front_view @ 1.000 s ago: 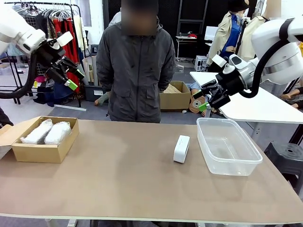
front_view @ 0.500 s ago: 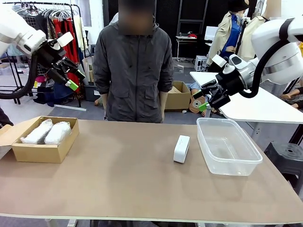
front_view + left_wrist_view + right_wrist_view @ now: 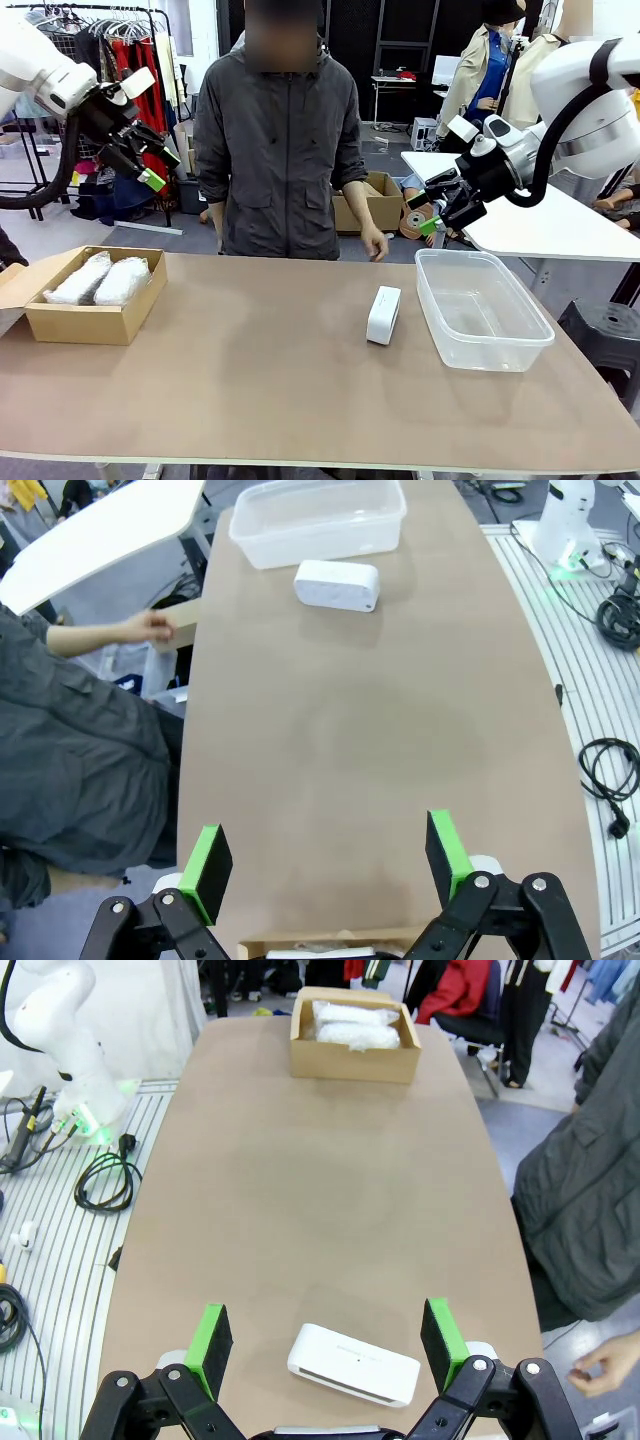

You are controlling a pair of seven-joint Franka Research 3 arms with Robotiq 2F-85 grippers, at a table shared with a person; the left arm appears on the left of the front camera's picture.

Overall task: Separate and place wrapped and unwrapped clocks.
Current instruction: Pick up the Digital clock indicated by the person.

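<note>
The left pincer point(image 3: 156, 168) and right pincer point(image 3: 424, 213) hang wide open (nothing held), and the bare clock point(image 3: 383, 314) below the right one could tip if bumped.

The left arm point(image 3: 40, 70) and right arm point(image 3: 595, 110) are showing white rounded shells and black cables point(image 3: 548, 150). The left gripper point(image 3: 160, 168) and right gripper point(image 3: 422, 213) are showing black links and green pads point(image 3: 210, 865). The person point(image 3: 280, 150) is wearing a grey zipped jacket point(image 3: 300, 200).
</note>
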